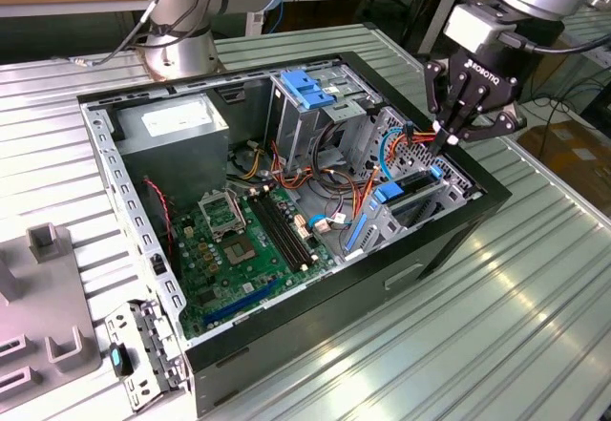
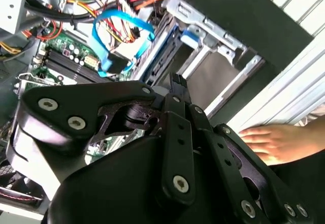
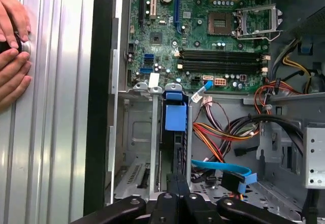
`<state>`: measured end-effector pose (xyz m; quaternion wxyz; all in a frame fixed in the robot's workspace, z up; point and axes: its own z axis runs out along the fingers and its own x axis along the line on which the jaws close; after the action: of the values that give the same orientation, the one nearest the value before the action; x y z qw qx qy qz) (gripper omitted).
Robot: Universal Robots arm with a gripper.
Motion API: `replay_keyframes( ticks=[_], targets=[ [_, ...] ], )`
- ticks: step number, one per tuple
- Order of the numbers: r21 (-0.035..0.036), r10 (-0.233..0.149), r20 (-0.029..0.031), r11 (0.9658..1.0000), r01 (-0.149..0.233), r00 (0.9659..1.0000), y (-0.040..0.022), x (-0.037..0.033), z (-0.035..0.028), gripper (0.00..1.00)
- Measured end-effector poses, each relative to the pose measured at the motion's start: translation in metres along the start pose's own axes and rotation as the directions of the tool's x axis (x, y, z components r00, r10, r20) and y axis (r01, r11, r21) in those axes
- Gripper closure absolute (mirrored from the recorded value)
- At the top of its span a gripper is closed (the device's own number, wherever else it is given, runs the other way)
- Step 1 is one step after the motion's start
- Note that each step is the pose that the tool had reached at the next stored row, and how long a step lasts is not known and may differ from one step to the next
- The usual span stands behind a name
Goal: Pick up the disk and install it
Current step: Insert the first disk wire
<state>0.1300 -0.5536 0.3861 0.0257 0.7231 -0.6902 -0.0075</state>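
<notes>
My gripper (image 1: 442, 137) is clenched, empty. The disk (image 1: 410, 190) stands on edge in the bay (image 3: 133, 137) at the exterior view's right, directly beneath my gripper. Its long axis runs toward the motherboard (image 1: 243, 240).

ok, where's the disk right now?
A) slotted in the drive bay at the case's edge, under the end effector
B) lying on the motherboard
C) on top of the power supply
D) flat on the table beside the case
A: the disk sits in the drive bay with its blue rail showing. The end effector is right above the disk's edge, with its fingers together.
</notes>
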Motion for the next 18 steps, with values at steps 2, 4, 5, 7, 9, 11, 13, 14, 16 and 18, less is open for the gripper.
replay_keyframes(
  ticks=[2, 4, 5, 7, 9, 11, 13, 14, 16, 18],
  targets=[
    [0.0001, -0.003, -0.0002, 1.0, 0.003, 1.0, -0.0042, -0.0029, -0.0003, 0.89],
    [0.0002, -0.007, -0.0003, 1.0, 0.007, 1.0, -0.0074, -0.0058, -0.0005, 0.89],
    [0.0002, -0.008, -0.0003, 1.0, 0.008, 1.0, -0.0086, -0.0071, -0.0005, 0.89],
    [0.0003, -0.012, -0.0007, 0.9999, 0.012, 0.9999, -0.0112, -0.0098, -0.0008, 0.89],
    [0.0004, -0.016, -0.0007, 0.9999, 0.016, 0.9999, -0.0141, -0.0125, -0.0009, 0.89],
    [0.0006, -0.022, -0.0009, 0.9998, 0.022, 0.9998, -0.0189, -0.0162, -0.0011, 0.89],
    [0.0007, -0.029, -0.0013, 0.9996, 0.029, 0.9996, -0.0255, -0.0196, -0.0014, 0.89],
    [0.0008, -0.031, -0.0013, 0.9995, 0.031, 0.9995, -0.0281, -0.0207, -0.0013, 0.89],
    [0.0009, -0.037, -0.0015, 0.9993, 0.037, 0.9993, -0.0316, -0.0219, -0.0009, 0.89],
    [0.0012, -0.051, -0.0026, 0.9987, 0.051, 0.9987, -0.0332, -0.0223, -0.0007, 0.89]
  ],
)
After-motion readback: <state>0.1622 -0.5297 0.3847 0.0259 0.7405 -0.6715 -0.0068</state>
